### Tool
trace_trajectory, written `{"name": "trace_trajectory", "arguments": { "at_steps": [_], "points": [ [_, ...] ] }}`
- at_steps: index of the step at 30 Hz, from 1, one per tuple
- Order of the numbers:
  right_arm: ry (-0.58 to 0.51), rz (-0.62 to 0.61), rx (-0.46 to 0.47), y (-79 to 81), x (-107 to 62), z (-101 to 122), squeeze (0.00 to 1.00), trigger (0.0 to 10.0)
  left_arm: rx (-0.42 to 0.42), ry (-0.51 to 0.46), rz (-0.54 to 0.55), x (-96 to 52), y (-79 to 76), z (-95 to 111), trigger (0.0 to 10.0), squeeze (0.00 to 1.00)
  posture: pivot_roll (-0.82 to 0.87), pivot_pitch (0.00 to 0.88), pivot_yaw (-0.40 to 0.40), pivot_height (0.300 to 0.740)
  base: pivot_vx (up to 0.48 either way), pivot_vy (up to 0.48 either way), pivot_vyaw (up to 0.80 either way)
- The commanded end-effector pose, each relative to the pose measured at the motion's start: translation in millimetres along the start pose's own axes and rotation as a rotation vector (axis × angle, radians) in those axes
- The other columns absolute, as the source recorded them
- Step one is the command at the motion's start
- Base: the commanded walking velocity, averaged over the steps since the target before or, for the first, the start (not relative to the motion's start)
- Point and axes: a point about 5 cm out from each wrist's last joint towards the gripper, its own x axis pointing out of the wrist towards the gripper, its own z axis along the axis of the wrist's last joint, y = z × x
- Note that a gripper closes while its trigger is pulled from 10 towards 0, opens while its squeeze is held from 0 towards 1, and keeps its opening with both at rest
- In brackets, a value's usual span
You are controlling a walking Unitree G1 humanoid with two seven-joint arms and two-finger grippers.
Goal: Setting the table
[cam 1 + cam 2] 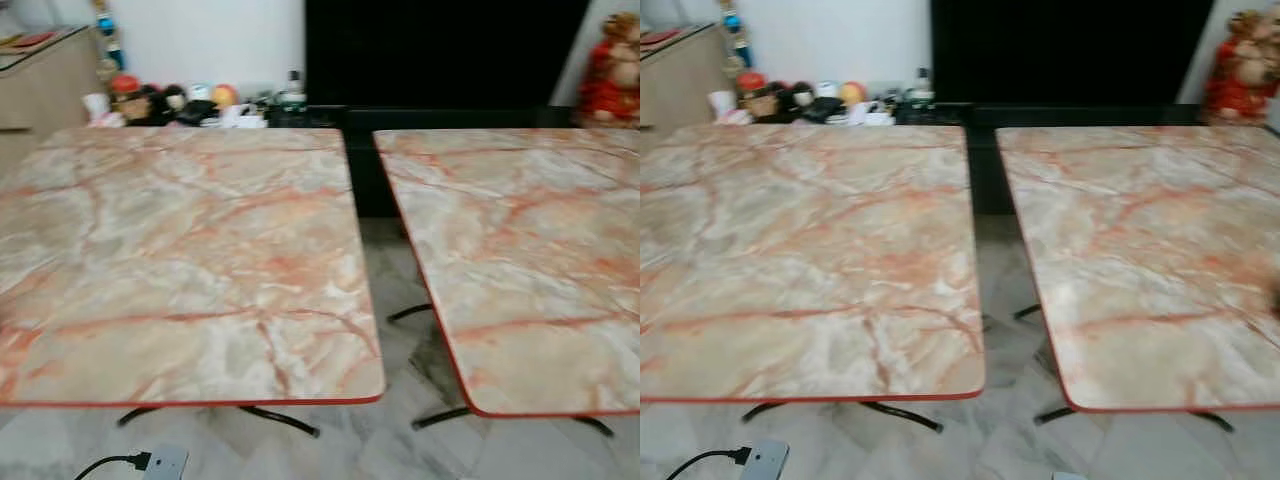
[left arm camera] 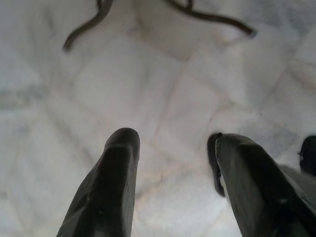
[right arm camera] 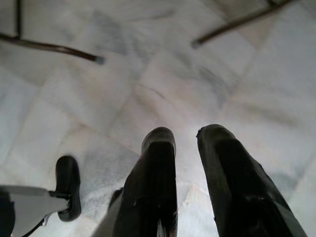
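Two marble tables ahead, side by side: left table (image 1: 180, 260), right table (image 1: 520, 270), narrow gap between them showing tiled floor (image 1: 400, 440). Both tops look mostly bare, just something dark on the right one at the edge of view, no plates or cutlery on either. So nothing of the setting is down yet, and I hold nothing to lay.

Risks from here, my read:
- My own left wrist camera with black cable, above the floor just near of the left table's near edge. Stepping in could snag it.
- Table legs (image 2: 207, 17) splay out low over the floor. A foot or a hanging arm could clip one if I close in straight.
- Head views are soft, so edge judgement on the tables is poor.
- Clutter (image 1: 180, 100) of small jars and toys on the far ledge behind the left table. A long reach across could knock it.

Arms: both hang down at my sides, pointing at the floor, moving.
- Left tool (image 2: 170, 148): fingers spread wide, nothing between them, just floor tiles beyond.
- Right tool (image 3: 185, 140): fingers apart by a narrow gap, nothing gripped. Something white with a black piece sits beside it in the wrist view; can't tell what.

Next I'd judge: find the tableware first, since none is in sight.
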Motion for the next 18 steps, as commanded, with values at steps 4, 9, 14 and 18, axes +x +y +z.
{"name": "trace_trajectory", "arguments": {
  "at_steps": [4, 9, 14, 18],
  "points": [
    [0.018, 0.004, -0.005, 1.2, -1.0, -4.7, 0.0, 10.0, 0.01, 0.031, 0.0, -2.2, 0.7, -9.2, 10.0, 0.0, 0.01, 0.017, 0.01, 0.74, 0.0, 0.0, 0.8],
    [0.023, -0.003, 0.018, 0.2, -0.8, -4.6, 0.0, 10.0, 0.012, 0.037, -0.007, -2.5, -0.9, -11.1, 10.0, 0.0, 0.0, 0.006, 0.01, 0.74, 0.0, 0.0, 0.32],
    [0.024, 0.013, 0.007, 2.1, -0.6, -4.2, 0.0, 10.0, 0.009, 0.045, -0.013, -2.7, -2.5, -12.6, 10.0, 0.0, 0.01, 0.005, 0.008, 0.74, 0.0, 0.088, 0.0],
    [0.023, 0.02, -0.002, 3.8, -0.5, -3.7, 0.0, 10.0, 0.005, 0.051, -0.012, -2.9, -3.0, -14.1, 10.0, 0.0, 0.01, 0.012, 0.006, 0.74, 0.0, 0.47, 0.0]
  ]
}}
